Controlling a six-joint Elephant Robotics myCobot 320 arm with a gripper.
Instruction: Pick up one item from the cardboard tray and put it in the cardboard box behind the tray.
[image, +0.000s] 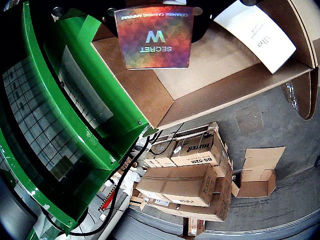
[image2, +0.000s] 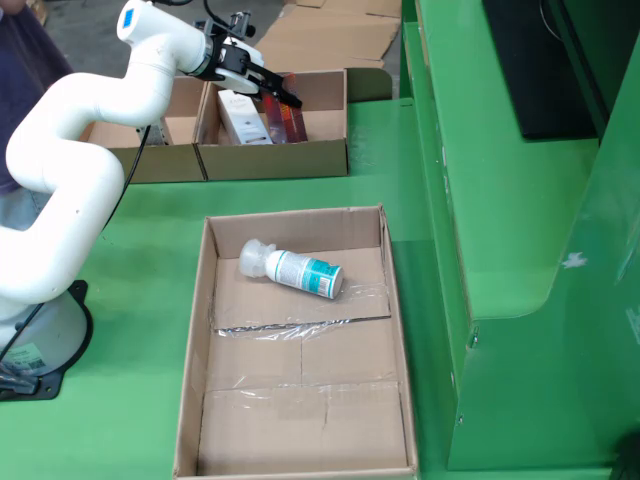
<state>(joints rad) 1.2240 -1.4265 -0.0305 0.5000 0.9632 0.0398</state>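
Fingers of the gripper (image2: 275, 93) pinch a colourful "Secret" carton (image: 154, 36) (image2: 287, 118) over the cardboard box (image2: 275, 158) behind the cardboard tray (image2: 196, 330), where a white spray bottle (image2: 292, 268) lies on its side; a white carton (image2: 240, 118) rests inside the box.

- An iridescent "SECRET W" packet (image: 154, 36) is seen upside down at the top edge, above the open cardboard box (image: 210, 85).
- A white carton (image: 255, 32) is leaned inside that box, right of the packet.
- Green machinery (image: 60, 125) is seen left of the box.
- Stacked cartons (image: 187, 175) are seen below the box.
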